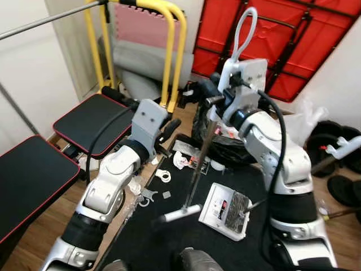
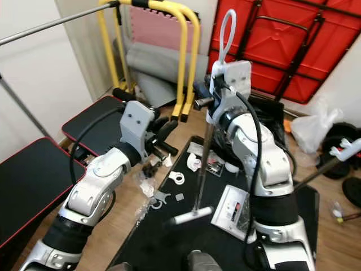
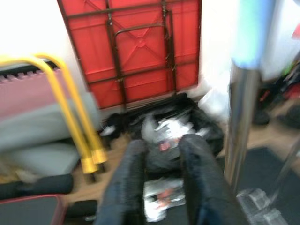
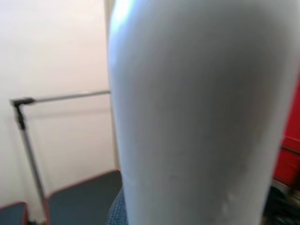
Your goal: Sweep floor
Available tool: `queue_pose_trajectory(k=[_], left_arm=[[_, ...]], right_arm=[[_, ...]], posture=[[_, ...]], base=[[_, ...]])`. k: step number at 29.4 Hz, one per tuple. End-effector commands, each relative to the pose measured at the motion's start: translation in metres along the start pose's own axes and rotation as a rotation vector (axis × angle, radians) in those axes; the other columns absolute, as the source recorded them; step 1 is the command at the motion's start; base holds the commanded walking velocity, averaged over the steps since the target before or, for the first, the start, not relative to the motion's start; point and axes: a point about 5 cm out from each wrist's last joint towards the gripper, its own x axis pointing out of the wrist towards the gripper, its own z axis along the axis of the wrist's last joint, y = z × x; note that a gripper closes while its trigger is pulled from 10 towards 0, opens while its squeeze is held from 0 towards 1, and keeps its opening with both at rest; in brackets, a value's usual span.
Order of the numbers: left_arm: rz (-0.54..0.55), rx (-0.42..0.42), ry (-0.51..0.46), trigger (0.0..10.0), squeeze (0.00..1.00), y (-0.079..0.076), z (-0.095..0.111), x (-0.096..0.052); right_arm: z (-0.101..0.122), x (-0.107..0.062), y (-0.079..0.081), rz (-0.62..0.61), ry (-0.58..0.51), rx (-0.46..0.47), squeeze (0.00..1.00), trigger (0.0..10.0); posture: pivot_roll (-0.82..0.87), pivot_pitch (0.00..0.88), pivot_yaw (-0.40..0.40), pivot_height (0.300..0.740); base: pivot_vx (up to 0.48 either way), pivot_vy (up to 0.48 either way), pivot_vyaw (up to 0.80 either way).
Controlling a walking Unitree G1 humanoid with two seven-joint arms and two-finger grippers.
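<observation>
My right gripper (image 1: 213, 101) is shut on the metal handle (image 1: 198, 164) of a broom, which slants down to its white head (image 1: 180, 213) on the black mat (image 1: 169, 243). In the right wrist view the handle (image 4: 197, 122) is a pale cylinder seen from very close. A white dustpan (image 1: 225, 210) with grey scraps in it lies just right of the head. Litter lies on the mat ahead: a white ring (image 1: 163, 176), small scraps (image 1: 148, 195) and crumpled paper (image 1: 189, 155). My left gripper (image 1: 169, 132) hovers left of the handle, open and holding nothing; its fingers (image 3: 131, 183) point towards a black rubbish bag (image 3: 178, 126).
Black benches with red trim (image 1: 90, 121) stand at the left, with a yellow frame (image 1: 169, 51) behind them. A red folded table (image 1: 271, 39) leans on the back wall. Weight plates (image 1: 333, 141) lie at the right. Wooden floor (image 1: 45, 226) borders the mat.
</observation>
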Motion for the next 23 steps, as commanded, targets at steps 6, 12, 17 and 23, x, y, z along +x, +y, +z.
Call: queue_pose_trajectory(k=[6, 12, 17, 23], left_arm=[[-0.12, 0.186, 0.098, 10.0, 1.0, -0.017, -0.013, 0.011], [-0.065, 0.177, 0.096, 10.0, 1.0, -0.014, -0.01, 0.017], [0.028, 0.15, 0.133, 10.0, 1.0, -0.005, -0.015, 0.021], [0.152, -0.012, 0.2, 10.0, 0.0, 0.011, -0.023, 0.022]], right_arm=[[0.033, 0.016, 0.021, 0.027, -0.095, 0.081, 0.0, 10.0], [0.048, 0.026, 0.029, 0.026, -0.121, 0.167, 0.0, 10.0], [0.054, 0.032, 0.026, 0.01, -0.124, 0.191, 0.0, 10.0], [0.061, 0.034, 0.023, -0.006, -0.133, 0.242, 0.0, 10.0]], posture=[[-0.14, 0.043, -0.159, 0.74], [-0.15, 0.042, -0.158, 0.74], [-0.15, 0.039, -0.155, 0.74], [-0.15, 0.038, -0.154, 0.74]], base=[[0.0, 0.0, 0.0], [0.0, 0.0, 0.0], [0.0, 0.0, 0.0], [0.0, 0.0, 0.0]])
